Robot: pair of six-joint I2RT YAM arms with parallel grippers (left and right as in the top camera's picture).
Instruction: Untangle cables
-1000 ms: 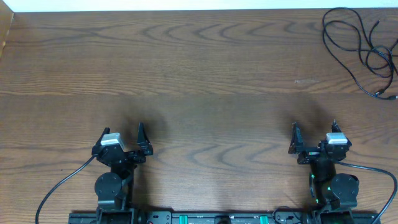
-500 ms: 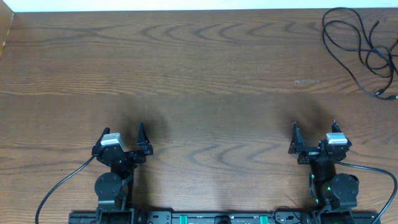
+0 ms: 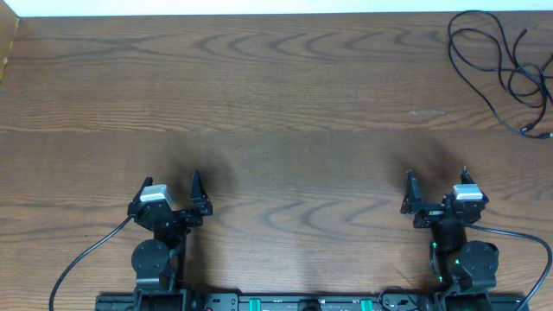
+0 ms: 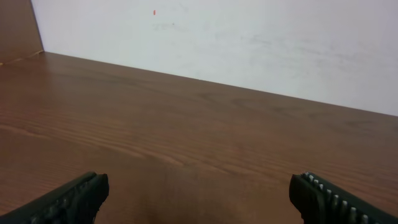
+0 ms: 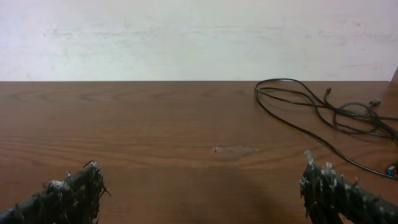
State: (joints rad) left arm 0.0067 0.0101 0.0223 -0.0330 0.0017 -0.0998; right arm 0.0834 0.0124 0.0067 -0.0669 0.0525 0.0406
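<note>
The cables (image 3: pixel 517 79) are thin black cords lying in tangled loops at the table's far right corner, running off the right edge of the overhead view. In the right wrist view the cables (image 5: pixel 323 109) sit ahead and to the right, with small plug ends showing. My right gripper (image 3: pixel 437 175) stands open near the front edge, well short of the cables, and nothing is between its fingers (image 5: pixel 200 168). My left gripper (image 3: pixel 169 181) is open at the front left, far from the cables, over bare wood (image 4: pixel 199 183).
A pale scuff mark (image 3: pixel 426 112) lies on the brown wooden table (image 3: pixel 276 104) between my right gripper and the cables. A white wall (image 5: pixel 199 37) runs along the far edge. Thick black arm wires (image 3: pixel 82 259) curve out beside each arm base.
</note>
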